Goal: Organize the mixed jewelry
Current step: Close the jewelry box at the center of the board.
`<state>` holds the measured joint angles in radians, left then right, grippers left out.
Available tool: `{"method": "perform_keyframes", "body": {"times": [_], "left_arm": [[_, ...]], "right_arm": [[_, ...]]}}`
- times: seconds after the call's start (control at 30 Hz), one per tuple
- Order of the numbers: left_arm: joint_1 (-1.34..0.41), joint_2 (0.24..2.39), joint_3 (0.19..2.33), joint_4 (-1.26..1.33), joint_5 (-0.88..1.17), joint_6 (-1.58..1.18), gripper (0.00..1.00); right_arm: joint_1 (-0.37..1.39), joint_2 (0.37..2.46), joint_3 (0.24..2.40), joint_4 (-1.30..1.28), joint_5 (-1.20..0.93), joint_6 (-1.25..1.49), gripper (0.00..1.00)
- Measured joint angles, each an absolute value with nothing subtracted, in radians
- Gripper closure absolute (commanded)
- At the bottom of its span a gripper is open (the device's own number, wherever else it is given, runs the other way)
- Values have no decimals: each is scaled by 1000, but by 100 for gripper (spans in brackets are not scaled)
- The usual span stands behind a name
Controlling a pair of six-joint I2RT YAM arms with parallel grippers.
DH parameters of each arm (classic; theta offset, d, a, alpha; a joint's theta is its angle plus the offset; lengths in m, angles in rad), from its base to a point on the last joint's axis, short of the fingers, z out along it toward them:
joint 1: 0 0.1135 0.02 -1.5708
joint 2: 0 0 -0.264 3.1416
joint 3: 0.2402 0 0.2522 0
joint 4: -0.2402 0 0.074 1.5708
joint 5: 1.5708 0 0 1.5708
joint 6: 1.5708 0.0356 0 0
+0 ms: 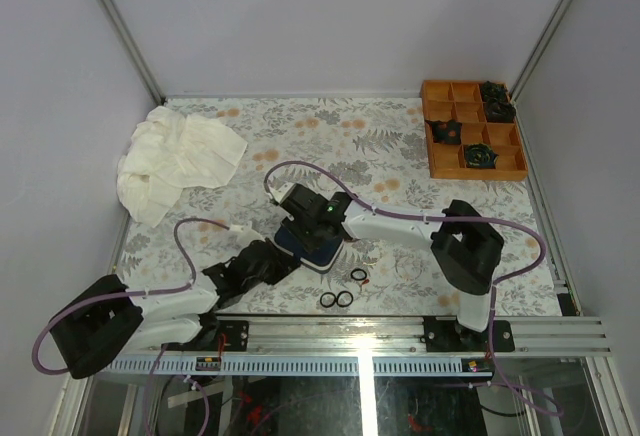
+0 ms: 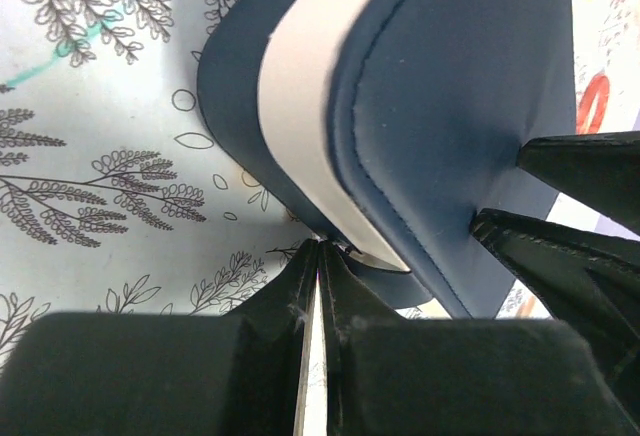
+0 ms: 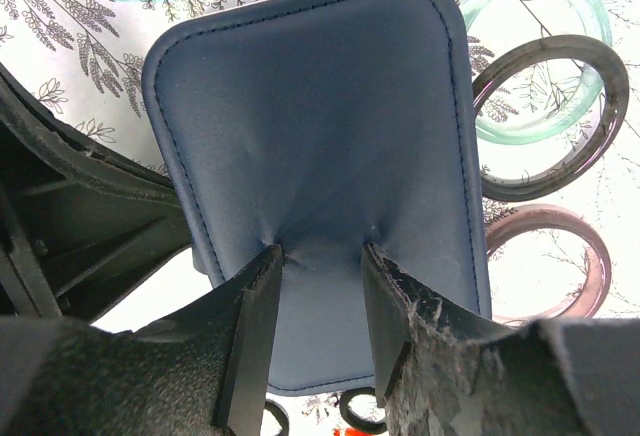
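Two pincers on one blue case (image 1: 312, 241): left pincer (image 2: 318, 256) pinched closed at its edge; right pincer (image 3: 322, 286) narrowly parted, pressing the lid. Three black rings (image 1: 336, 299) on the counter (image 1: 400, 156); one orange tray (image 1: 472, 129).

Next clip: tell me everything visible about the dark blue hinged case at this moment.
The dark blue case looks like stitched leather, with rounded corners and a seam along its edge. A pale cream band shows between its two shells, and it is shut. It sits on the floral table cover, near the front middle. The right claw presses into its lid, dimpling it; the left claw meets its lower edge. Loose rings lie beside it.
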<state>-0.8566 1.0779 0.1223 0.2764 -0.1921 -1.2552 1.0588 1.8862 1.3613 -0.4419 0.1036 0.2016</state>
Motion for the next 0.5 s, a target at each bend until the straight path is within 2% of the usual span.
{"method": "perform_keyframes", "body": {"times": [0.5], "left_arm": [[-803,1116,371,-148,-100,-1150,100]], "right_arm": [[1075,1926,1409,-493,139,202,55]]}}
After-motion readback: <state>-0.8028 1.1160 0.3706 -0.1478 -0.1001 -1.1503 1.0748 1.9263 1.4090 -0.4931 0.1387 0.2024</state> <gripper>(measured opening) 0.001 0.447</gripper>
